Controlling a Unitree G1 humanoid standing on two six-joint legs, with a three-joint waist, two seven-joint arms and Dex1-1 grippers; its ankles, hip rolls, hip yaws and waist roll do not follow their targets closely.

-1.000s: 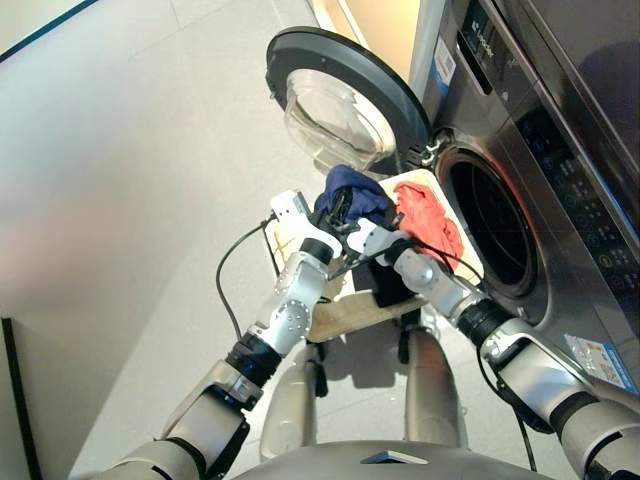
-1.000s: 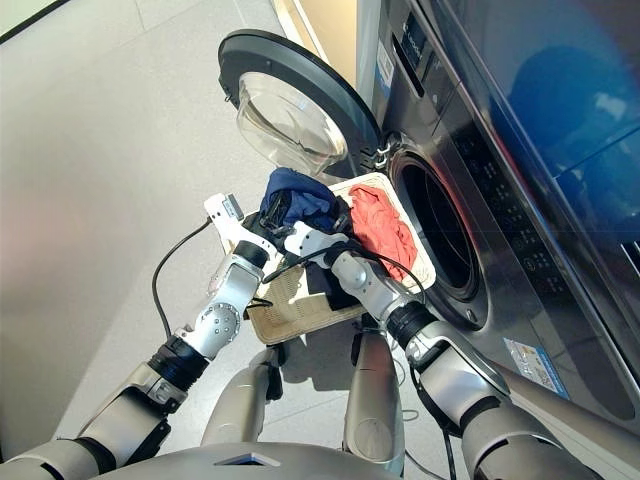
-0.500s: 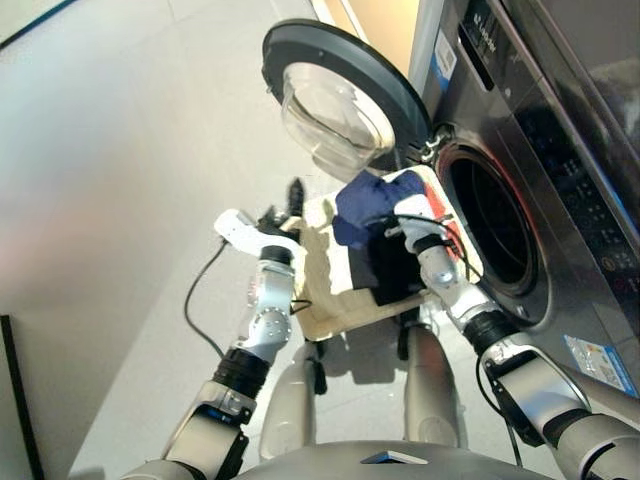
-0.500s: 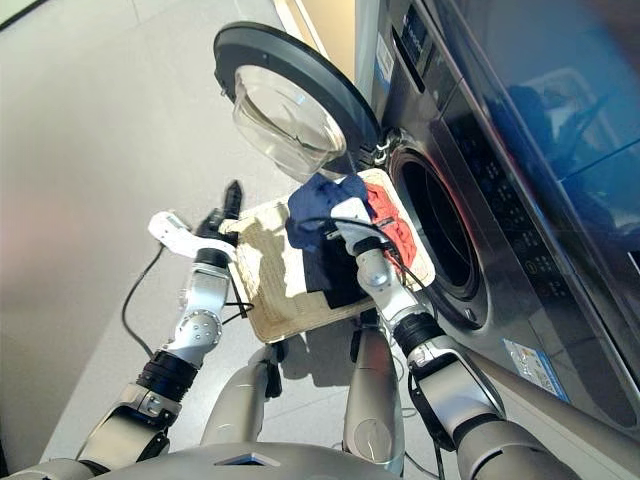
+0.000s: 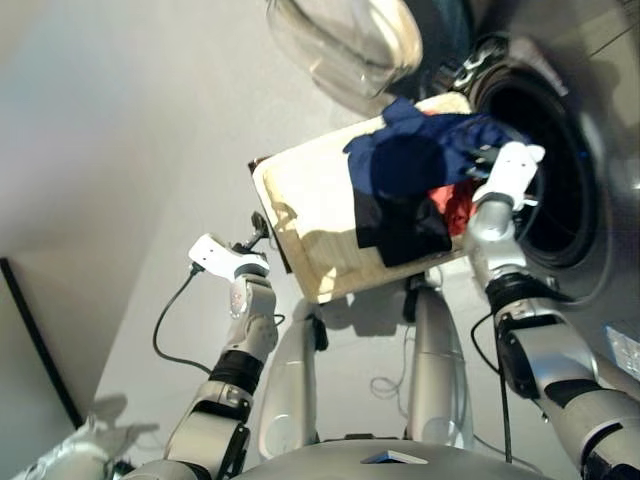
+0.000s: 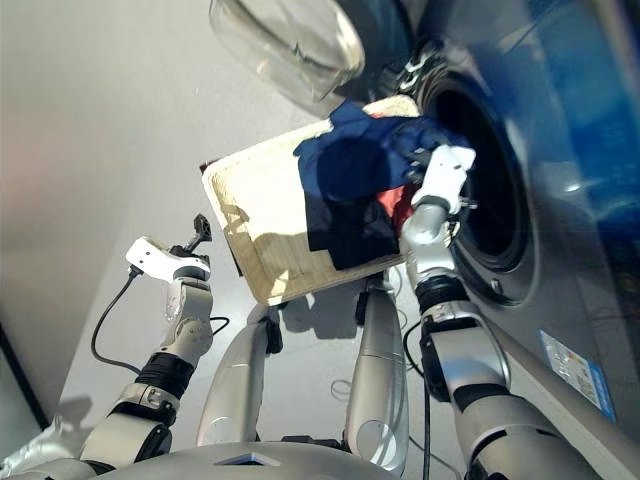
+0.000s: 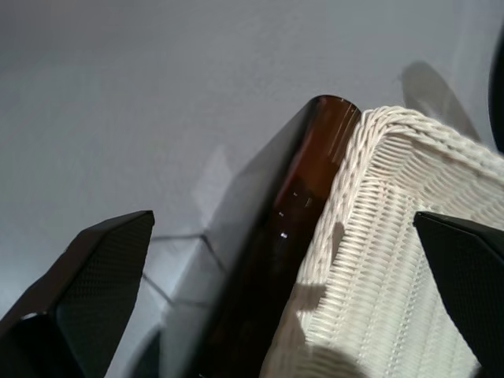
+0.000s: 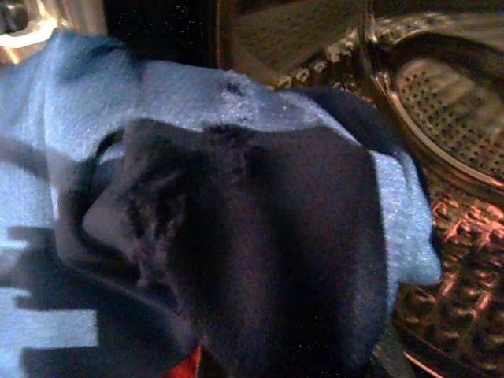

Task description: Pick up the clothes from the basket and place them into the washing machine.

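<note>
Navy garment (image 5: 415, 160) hangs from our right pincer (image 5: 490, 155), clamped in its closed fingers, raised over the basket (image 5: 300, 215) just before the washing machine (image 5: 600, 120) drum opening. Black garment (image 5: 400, 225) and coral one (image 5: 458, 208) lie in the basket below. Our left pincer (image 5: 255, 225) gapes wide, holding nothing, beside the basket's corner.

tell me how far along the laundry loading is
Nothing looks loaded yet. In hand: the right tool carries the navy garment at the washing machine's drum opening. Left: the black garment and coral red garment lie in the basket. The left tool is open, beside the basket.
</note>
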